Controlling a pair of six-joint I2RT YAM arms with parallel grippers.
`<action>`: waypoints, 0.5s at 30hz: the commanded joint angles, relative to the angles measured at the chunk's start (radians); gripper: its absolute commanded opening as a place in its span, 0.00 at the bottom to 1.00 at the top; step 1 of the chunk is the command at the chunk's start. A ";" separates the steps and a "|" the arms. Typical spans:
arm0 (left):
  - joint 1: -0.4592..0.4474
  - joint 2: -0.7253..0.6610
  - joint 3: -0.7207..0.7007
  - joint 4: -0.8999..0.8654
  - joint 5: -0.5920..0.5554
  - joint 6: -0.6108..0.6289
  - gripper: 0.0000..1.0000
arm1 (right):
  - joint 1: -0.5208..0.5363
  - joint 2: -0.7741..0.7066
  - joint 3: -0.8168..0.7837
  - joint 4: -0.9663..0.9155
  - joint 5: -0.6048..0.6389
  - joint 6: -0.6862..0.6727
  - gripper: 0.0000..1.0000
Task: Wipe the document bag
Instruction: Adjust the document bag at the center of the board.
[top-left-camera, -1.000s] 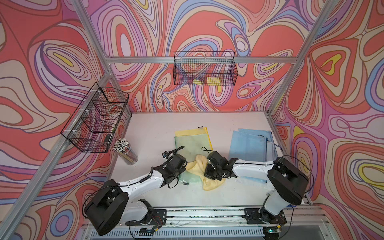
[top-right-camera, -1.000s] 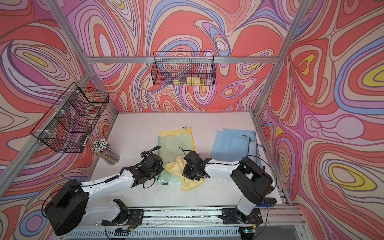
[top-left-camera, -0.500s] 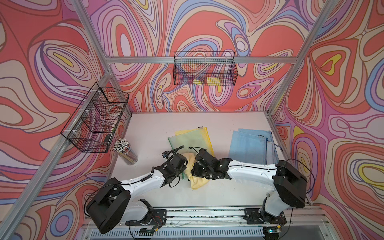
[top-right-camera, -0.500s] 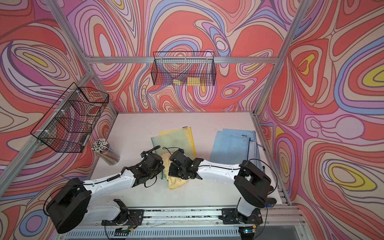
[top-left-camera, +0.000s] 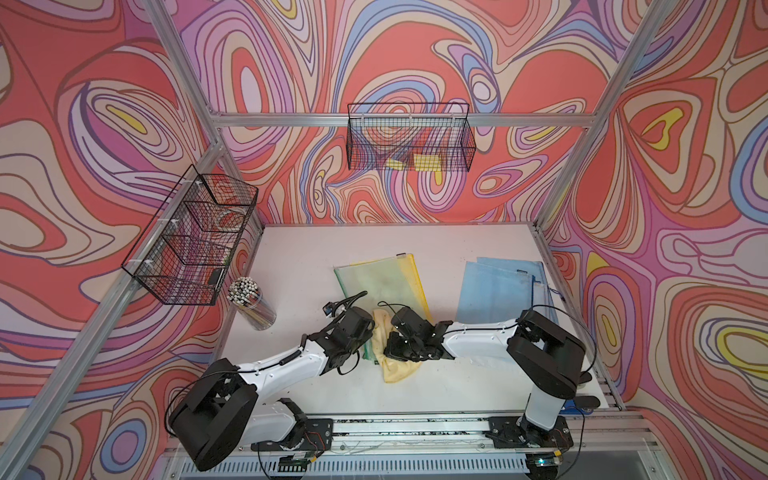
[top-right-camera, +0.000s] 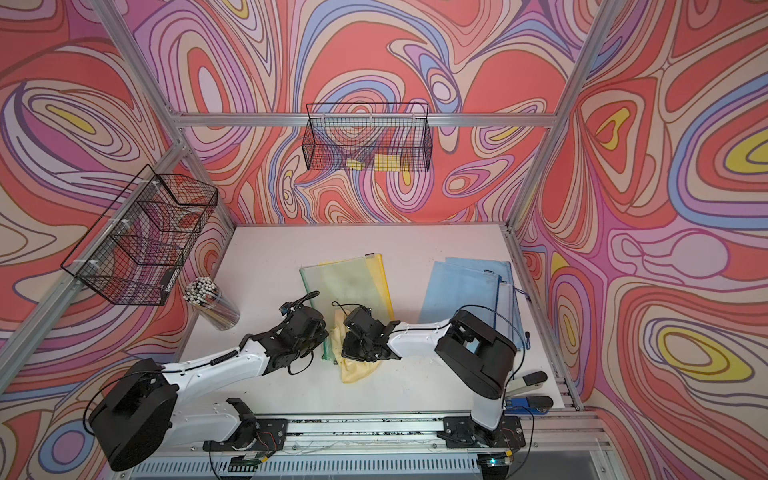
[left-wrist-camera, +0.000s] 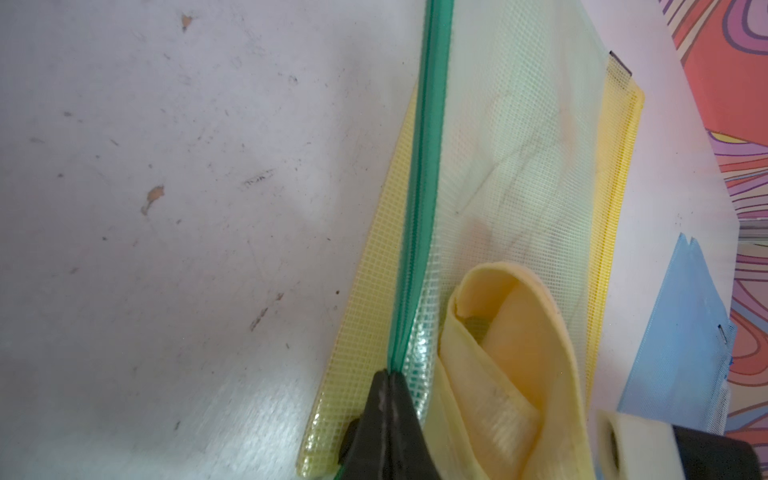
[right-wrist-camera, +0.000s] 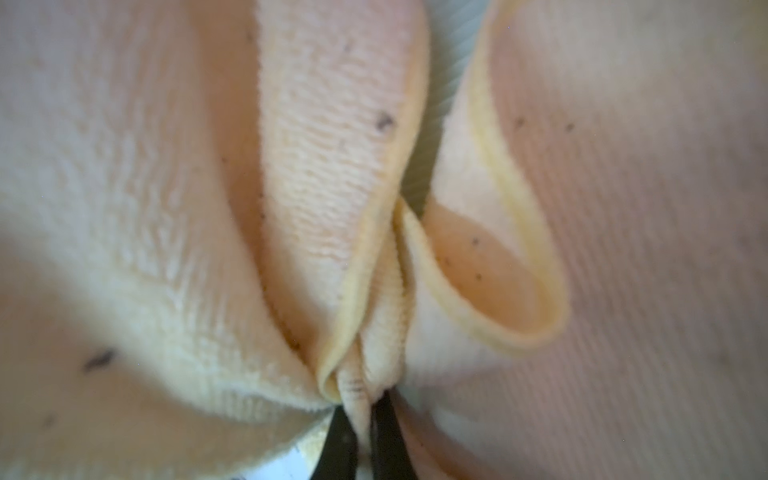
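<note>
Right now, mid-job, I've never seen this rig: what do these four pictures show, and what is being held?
Two robot arms, left and right, stand on a rail at the table's near edge. The two wide pictures come from two cameras overhead; the two close-ups come from cameras on the arms' wrists. On the table lie a green-zip bag atop a yellow bag, blue bags and a cup of pens. The left end effector is shut on the green-zip bag's zip edge. The right end effector is shut on a yellow cloth lying partly on that bag.
</note>
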 joint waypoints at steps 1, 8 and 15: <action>0.000 -0.031 0.003 -0.040 -0.052 -0.005 0.00 | -0.132 -0.094 -0.134 -0.101 0.029 -0.013 0.00; 0.002 -0.068 -0.010 -0.046 -0.056 0.006 0.00 | -0.409 -0.294 -0.204 -0.292 0.069 -0.171 0.00; 0.003 -0.096 -0.039 -0.067 -0.053 0.028 0.00 | -0.288 -0.287 0.007 -0.304 0.041 -0.178 0.00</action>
